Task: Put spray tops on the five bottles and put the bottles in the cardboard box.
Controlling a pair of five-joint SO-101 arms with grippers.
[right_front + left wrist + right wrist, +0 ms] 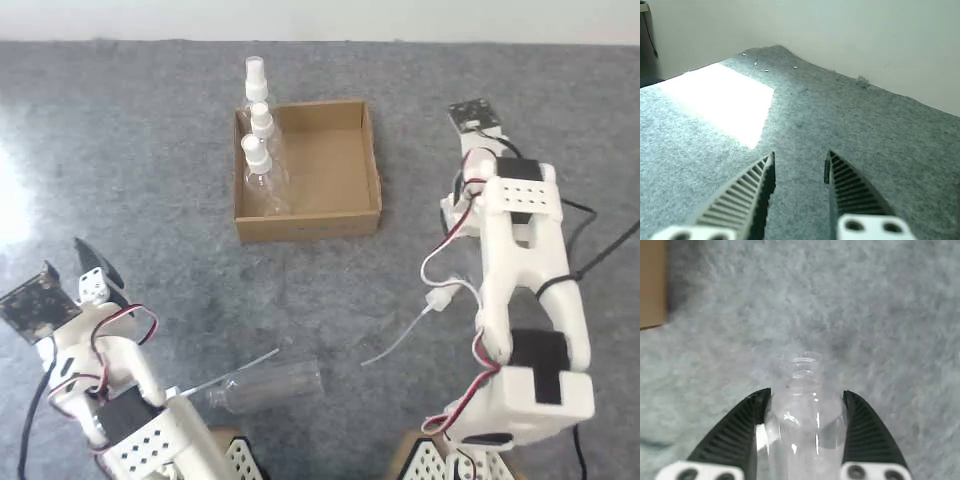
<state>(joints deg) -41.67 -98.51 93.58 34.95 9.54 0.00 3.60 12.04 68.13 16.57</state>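
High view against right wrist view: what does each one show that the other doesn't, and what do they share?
High view adds: three bottles with spray tops in a row along one wall of the cardboard box, a bottle lying on its side, a loose spray top with its tube. Right wrist view adds: the right tool closed on an uncapped bottle, open neck pointing away. Shared: part of the box and the grey felt.

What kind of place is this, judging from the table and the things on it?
Probably a robotics lab or workshop bench. Two small robot arms with exposed wiring stand at a grey felt-covered table, which bears a cardboard box holding spray bottles; behind is a plain white wall.
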